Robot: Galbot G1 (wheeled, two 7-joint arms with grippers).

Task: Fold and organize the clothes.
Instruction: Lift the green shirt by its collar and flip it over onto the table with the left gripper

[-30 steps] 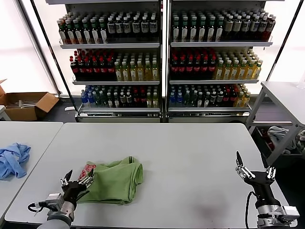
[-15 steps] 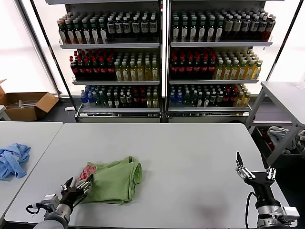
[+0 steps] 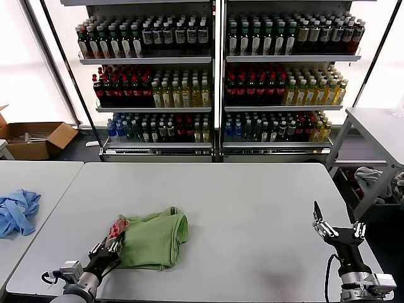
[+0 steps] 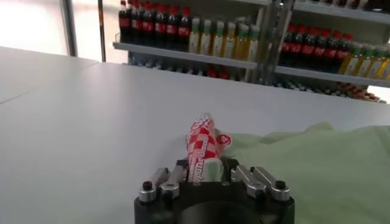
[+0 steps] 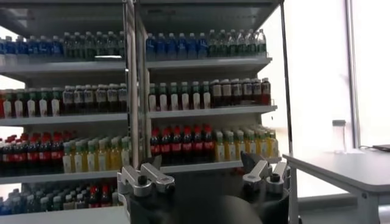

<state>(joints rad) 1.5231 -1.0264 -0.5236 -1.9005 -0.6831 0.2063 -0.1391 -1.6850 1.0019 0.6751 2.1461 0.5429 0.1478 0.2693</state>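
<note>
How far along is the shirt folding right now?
Partly done: the green polo shirt lies bunched in a rough fold on the table, not squared. The left gripper is closing on its red-and-white checkered edge. The right gripper hangs open, idle at the table's right. Left: flattening, final folds, tidy placement.

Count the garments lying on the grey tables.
2. A light green polo shirt with a checkered print lies near the left hand, which is closing on its edge. A crumpled light blue garment lies on the neighbouring table. Others may lie out of view.
</note>
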